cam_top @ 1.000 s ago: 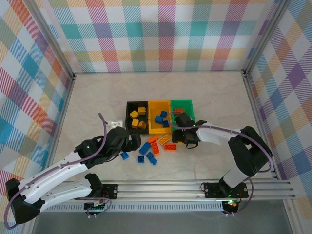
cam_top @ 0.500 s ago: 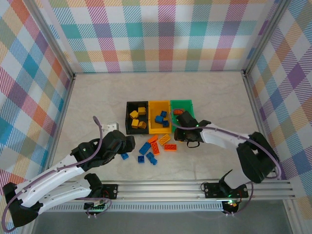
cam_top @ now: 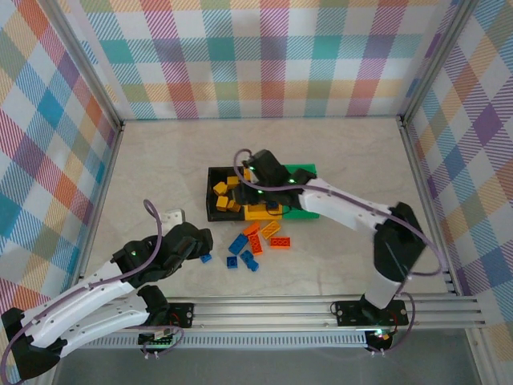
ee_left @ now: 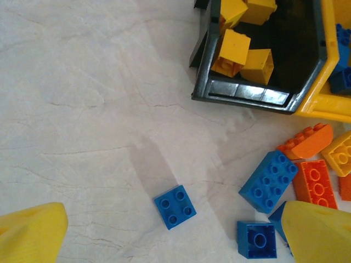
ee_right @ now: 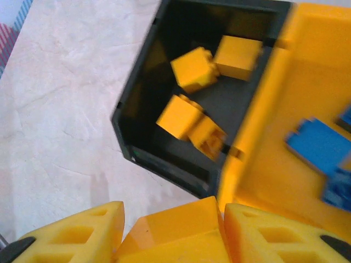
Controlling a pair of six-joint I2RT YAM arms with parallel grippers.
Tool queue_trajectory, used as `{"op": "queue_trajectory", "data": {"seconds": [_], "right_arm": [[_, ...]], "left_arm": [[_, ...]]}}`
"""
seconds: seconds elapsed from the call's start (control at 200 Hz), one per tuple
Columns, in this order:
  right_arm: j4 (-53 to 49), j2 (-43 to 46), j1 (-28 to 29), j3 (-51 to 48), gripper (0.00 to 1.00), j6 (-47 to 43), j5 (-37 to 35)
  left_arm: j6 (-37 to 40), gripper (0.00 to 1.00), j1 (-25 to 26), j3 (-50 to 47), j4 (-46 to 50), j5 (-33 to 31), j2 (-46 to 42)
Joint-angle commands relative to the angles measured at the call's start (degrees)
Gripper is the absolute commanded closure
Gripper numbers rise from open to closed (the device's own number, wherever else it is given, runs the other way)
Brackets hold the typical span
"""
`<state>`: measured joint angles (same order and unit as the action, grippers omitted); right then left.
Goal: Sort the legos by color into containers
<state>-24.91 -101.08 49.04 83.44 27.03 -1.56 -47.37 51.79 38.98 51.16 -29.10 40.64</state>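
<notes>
Three containers stand side by side: a black bin (cam_top: 210, 194) with several yellow legos (ee_right: 192, 68), a yellow bin (cam_top: 258, 213) with blue legos (ee_right: 318, 145), and a green bin (cam_top: 306, 170). My right gripper (cam_top: 256, 172) hovers over the black and yellow bins' shared wall, shut on a yellow lego (ee_right: 175, 235). Loose blue and orange legos (cam_top: 256, 237) lie in front of the bins. My left gripper (ee_left: 175, 235) hangs open above a small blue lego (ee_left: 175, 206), its fingers (ee_left: 30, 233) wide apart and off it.
A blue two-by-four brick (ee_left: 269, 181), an upturned blue brick (ee_left: 256, 238) and orange bricks (ee_left: 314, 183) lie right of the small blue one. Bare tabletop (ee_left: 82, 109) stretches left of the bins. Checked walls enclose the table.
My right gripper closed on a yellow brick in front of the green bin, then lifted it back and left over the black and yellow bins. The left arm drew slightly back toward its base.
</notes>
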Motion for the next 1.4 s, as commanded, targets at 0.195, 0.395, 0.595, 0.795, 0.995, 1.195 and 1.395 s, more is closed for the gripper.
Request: {"op": "queue_trajectory", "data": {"seconds": [0.195, 0.395, 0.595, 0.795, 0.995, 1.195, 1.395], "right_arm": [[-4.95, -19.01, 0.27, 21.53, 0.48, -1.76, 0.57], [-7.06, -22.87, 0.27, 27.79, 0.18, -0.81, -2.21], [-1.57, -13.91, 0.27, 18.78, 0.14, 0.3, -4.3], [4.6, -0.83, 0.27, 0.85, 0.14, 2.38, -4.41], [7.19, 9.67, 0.27, -12.16, 0.14, 3.62, -6.15], [7.22, 16.07, 0.27, -18.66, 0.14, 4.25, -7.18], [7.98, 18.53, 0.27, -21.81, 0.14, 4.88, -7.49]], "left_arm": [[-1.84, 0.0, 0.61, -3.94, 0.55, 2.56, -0.83], [-0.47, 0.0, 0.6, -5.37, -1.43, 5.35, 0.57], [1.27, 0.0, 0.59, -7.28, -7.65, 10.38, 4.66], [3.03, 0.0, 0.52, -8.83, -16.01, 14.15, 13.9], [4.31, 0.13, -1.02, -8.51, -21.98, 14.93, 23.16], [2.41, 0.24, -2.62, -9.63, -19.84, 13.78, 25.48], [2.22, 0.29, -5.68, -12.74, -20.8, 14.49, 23.55]]}}
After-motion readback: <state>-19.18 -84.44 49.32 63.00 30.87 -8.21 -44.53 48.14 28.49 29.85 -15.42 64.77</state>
